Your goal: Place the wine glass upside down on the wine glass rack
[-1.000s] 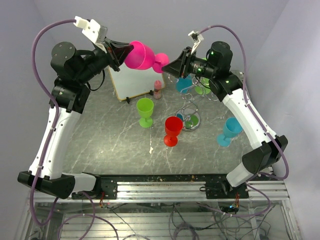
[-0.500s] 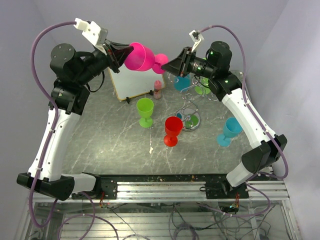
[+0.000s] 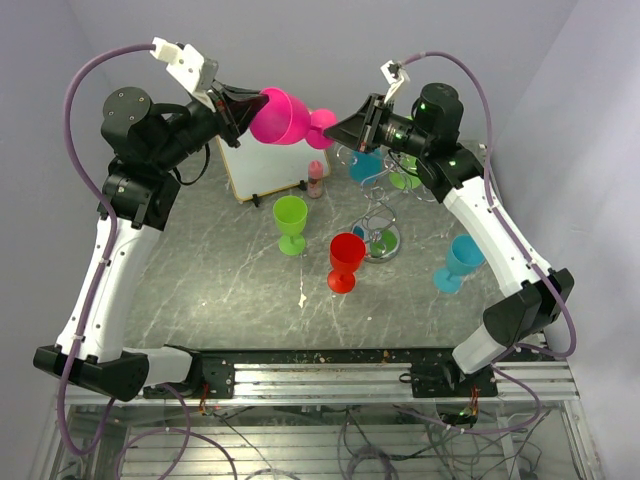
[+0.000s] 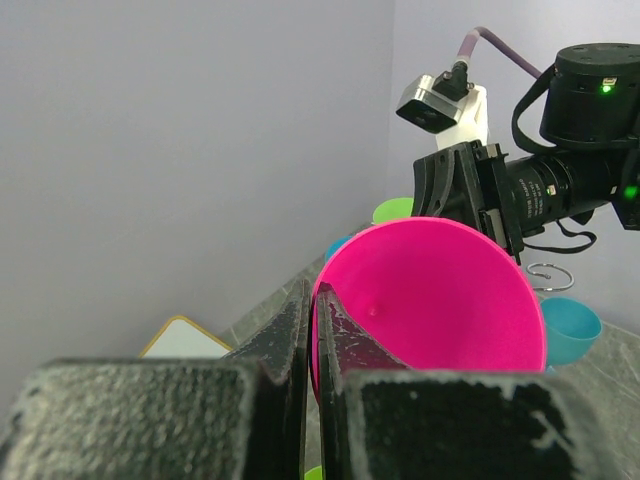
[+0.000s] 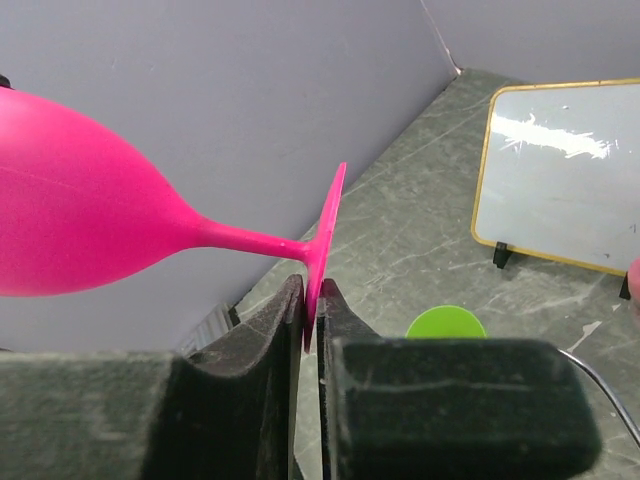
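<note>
The wine glass (image 3: 283, 116), pink, hangs in the air above the far side of the desk (image 3: 220, 285) with its long axis roughly level, bowl toward the left tool (image 3: 245, 105) and foot toward the right tool (image 3: 338, 130). The left tool pinches the bowl's rim; the right tool is pressed onto the foot's edge. The wine glass rack (image 3: 378, 232) stands below, nearer the right arm. Judgement: the foot must swing uppermost before hanging. The green glass (image 3: 290, 222) and red glass (image 3: 346, 262) stand upright, with nothing seen inside.
</note>
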Motion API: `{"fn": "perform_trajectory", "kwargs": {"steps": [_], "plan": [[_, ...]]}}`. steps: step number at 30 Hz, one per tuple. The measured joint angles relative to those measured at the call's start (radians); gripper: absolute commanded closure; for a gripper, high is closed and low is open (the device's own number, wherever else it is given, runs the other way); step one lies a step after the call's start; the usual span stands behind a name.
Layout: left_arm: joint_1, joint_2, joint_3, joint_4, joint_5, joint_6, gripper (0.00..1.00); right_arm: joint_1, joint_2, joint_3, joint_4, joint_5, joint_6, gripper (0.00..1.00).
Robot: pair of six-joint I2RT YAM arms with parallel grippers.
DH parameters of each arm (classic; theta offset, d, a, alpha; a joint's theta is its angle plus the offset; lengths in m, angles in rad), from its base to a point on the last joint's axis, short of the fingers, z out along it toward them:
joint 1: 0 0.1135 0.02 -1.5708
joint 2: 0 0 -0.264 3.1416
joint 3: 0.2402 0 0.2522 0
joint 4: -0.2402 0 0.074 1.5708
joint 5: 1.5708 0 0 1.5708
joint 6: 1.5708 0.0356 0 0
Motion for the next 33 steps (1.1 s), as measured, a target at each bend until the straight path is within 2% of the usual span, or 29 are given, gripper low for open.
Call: {"fn": "perform_trajectory", "kwargs": {"steps": [1, 8, 17, 25, 31, 33], "plan": [[0.0, 0.0, 0.0, 0.0, 0.002, 0.001, 0.91, 0.0, 0.0, 0.0, 0.0, 0.0, 0.004, 1.0], [0.0, -0.01, -0.02, -0.001, 0.018, 0.011, 0.78, -0.013, 0.0, 0.0, 0.002, 0.009, 0.016, 1.0], [-0.001, -0.06, -0.077, -0.031, 0.013, 0.018, 0.45, -0.061, -0.003, 0.0, -0.006, 0.019, -0.037, 1.0], [-0.001, -0.154, -0.101, -0.126, -0.04, 0.084, 0.2, -0.132, -0.055, -0.008, -0.026, 0.052, -0.103, 1.0], [-0.002, -0.256, -0.163, -0.2, -0.117, 0.149, 0.05, -0.183, -0.132, -0.008, -0.053, 0.099, -0.22, 1.0], [-0.002, -0.291, -0.194, -0.222, -0.14, 0.167, 0.03, -0.198, -0.166, -0.003, -0.079, 0.132, -0.279, 1.0]]}}
